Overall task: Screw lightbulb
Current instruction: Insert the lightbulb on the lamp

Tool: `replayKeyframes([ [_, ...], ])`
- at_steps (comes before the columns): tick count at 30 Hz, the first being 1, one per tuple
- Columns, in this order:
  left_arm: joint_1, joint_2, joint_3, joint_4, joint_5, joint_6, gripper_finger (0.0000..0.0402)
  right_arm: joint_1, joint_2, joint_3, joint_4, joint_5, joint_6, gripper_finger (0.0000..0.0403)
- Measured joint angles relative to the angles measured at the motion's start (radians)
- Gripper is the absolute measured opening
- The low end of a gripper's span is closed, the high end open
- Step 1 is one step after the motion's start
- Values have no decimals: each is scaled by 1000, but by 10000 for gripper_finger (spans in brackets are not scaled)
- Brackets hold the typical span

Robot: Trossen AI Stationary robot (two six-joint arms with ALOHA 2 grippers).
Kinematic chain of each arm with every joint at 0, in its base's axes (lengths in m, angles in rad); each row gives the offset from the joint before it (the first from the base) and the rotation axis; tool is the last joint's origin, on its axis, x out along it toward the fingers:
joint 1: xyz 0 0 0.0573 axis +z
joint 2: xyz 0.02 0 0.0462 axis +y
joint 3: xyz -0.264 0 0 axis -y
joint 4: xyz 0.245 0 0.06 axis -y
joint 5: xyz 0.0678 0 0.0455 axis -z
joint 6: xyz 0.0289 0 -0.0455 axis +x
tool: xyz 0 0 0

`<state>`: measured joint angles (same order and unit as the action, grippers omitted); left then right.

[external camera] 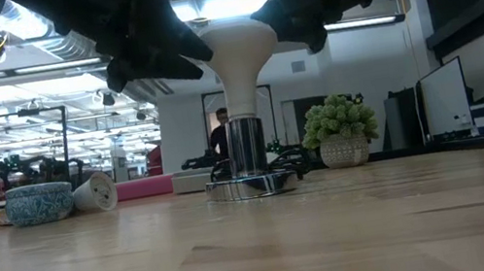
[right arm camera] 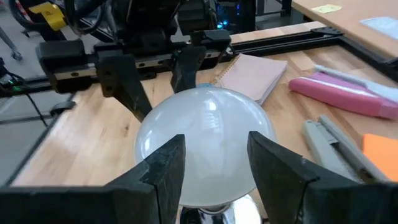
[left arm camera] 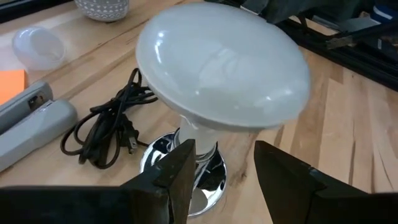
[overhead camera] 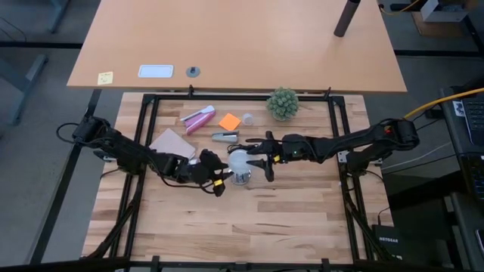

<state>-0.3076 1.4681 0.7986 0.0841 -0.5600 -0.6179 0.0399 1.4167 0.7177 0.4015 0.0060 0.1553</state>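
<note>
Standing upright in its shiny metal socket (external camera: 248,169) near the middle of the table (overhead camera: 249,227), the lightbulb (external camera: 233,53) points its long axis straight up, wide white dome on top and narrow neck running down into the socket. Both arms meet over it from opposite sides. The right gripper (right arm camera: 214,168) is at the dome's right edge, its fingers (right arm camera: 165,171) set at a middling width beside the glass; whether they actually press it cannot be told. The left gripper (left arm camera: 227,174) sits lower and just beside the bulb, fingers (left arm camera: 180,171) part open and empty, level with the neck and socket. A coiled black cord (left arm camera: 106,127) lies next to the base. Judging by position, the right arm looks better placed to turn the bulb about its vertical axis, while the left could steady the socket.
</note>
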Motion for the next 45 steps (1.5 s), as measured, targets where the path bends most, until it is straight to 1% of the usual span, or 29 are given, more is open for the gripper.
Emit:
replayKeyframes([
  [3,-7,0,0,2,1,9,155,0,-13,0,-18,28,-3,179],
  [11,-9,0,0,6,2,12,155,0,-15,0,-21,36,-6,179],
  [18,-41,0,0,10,38,12,155,0,-20,0,-10,42,-25,179],
  [22,-63,0,0,11,40,12,155,-1,-53,1,-12,87,-59,179],
  [27,-74,0,0,11,40,12,155,-1,-124,1,-20,91,-95,179],
  [30,-77,0,0,11,40,9,155,-1,-178,2,-54,99,-112,179],
  [35,-77,0,0,10,40,-34,155,-1,-279,2,-120,204,-113,179],
  [40,-76,0,0,22,40,-37,155,-1,-329,2,-143,345,-111,179],
  [42,-77,0,0,34,40,-29,155,-1,-337,2,-142,376,-111,179],
  [45,-83,0,0,36,43,9,155,-1,-336,2,-145,394,-111,179],
])
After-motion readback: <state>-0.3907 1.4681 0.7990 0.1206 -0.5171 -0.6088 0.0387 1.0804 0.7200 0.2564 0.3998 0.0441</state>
